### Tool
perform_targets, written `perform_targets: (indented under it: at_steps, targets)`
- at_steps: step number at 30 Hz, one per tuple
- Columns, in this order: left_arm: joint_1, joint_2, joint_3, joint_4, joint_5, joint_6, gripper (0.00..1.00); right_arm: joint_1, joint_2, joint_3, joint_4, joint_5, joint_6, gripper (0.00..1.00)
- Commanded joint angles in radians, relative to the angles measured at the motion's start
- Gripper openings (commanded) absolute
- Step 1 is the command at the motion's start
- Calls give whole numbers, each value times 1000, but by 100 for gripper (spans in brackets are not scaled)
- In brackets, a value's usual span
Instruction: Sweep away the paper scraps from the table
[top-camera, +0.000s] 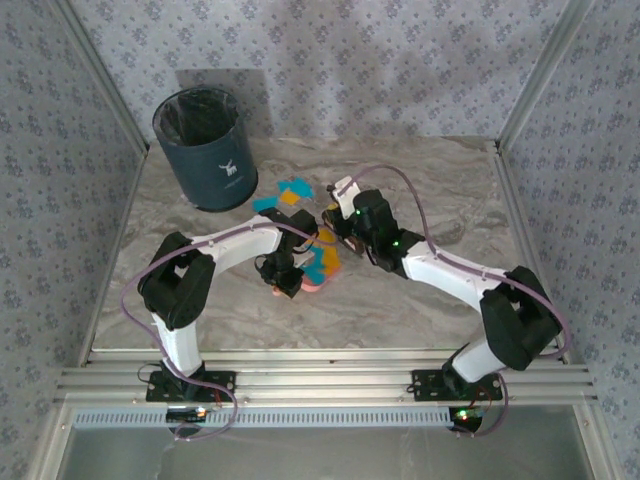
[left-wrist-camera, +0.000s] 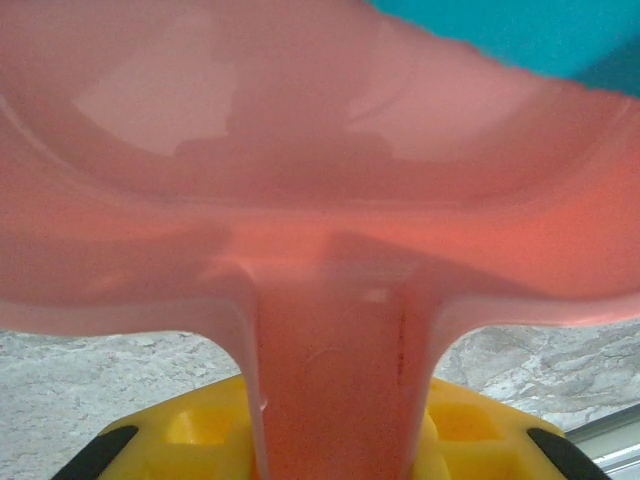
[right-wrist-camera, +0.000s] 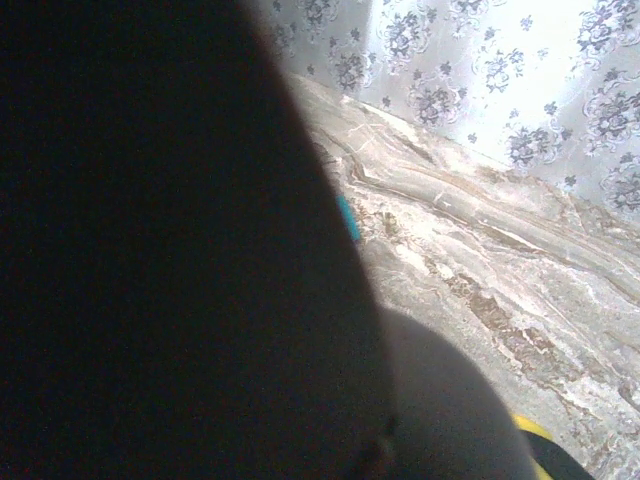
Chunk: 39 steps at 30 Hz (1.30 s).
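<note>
From above, both arms meet mid-table (top-camera: 420, 300) over the orange and teal paper scraps (top-camera: 292, 193), just right of the bin (top-camera: 203, 150). The right gripper (top-camera: 345, 225) is closed.

Left wrist: the left gripper (left-wrist-camera: 335, 440) is clamped on the pink dustpan (left-wrist-camera: 320, 200) handle, with teal paper at its far lip.

Right wrist: a dark blur, with one teal scrap beyond it.

Gathering looks underway; next, the scraps need pushing into the pan.

The bin (top-camera: 201, 150) stands at the far left of the surface (top-camera: 450, 190). Paper scraps (top-camera: 290, 193) lie just right of it, with more nearer the middle, between the two arms. The dustpan (left-wrist-camera: 320, 200) sits in the left tool (left-wrist-camera: 330, 455), its handle between the fingers. The right tool (top-camera: 338, 212) is beside the scraps, on their right.
</note>
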Motion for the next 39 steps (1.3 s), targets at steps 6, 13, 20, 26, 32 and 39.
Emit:
perform_targets:
  at_steps: [6, 13, 20, 26, 32, 39]
  targets:
    - [-5, -12, 10, -16, 6, 2, 0, 34, -65, -27, -71, -36, 46, 0]
    - [-5, -23, 6, -7, 16, 18, 0, 40, -107, -31, -98, -64, 73, 0]
    - [-8, -20, 12, -16, 24, 35, 0, 40, -193, -71, -93, -27, 97, 0]
    - [-51, -22, 29, -15, 6, 75, 0, 38, -260, -102, -112, 152, 132, 0]
    - [-70, -6, 56, -9, 15, 103, 0, 3, -317, -145, -179, 280, 178, 0]
    - [-96, 33, 94, -25, 39, 148, 0, -70, -355, -205, -197, 330, 251, 0]
